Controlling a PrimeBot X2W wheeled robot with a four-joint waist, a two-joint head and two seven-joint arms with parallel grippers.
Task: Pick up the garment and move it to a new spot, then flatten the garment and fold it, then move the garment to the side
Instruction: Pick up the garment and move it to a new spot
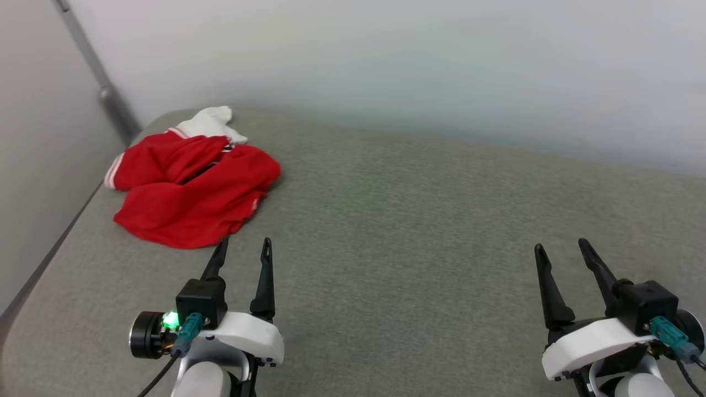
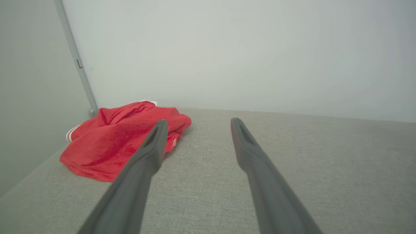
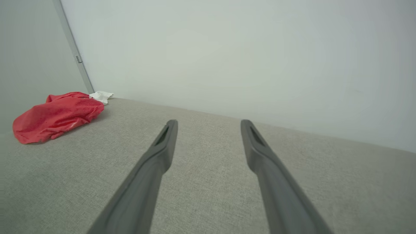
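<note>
Garment (image 1: 190, 193) lies crumpled on the bench (image 1: 413, 220), far left; left claw (image 1: 245, 245) spread near it, right claw (image 1: 560, 246) spread, well apart.

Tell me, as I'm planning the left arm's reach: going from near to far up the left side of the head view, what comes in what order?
left gripper, open → garment, a crumpled red heap → white sleeve at its far end → grey pipe against the wall
</note>
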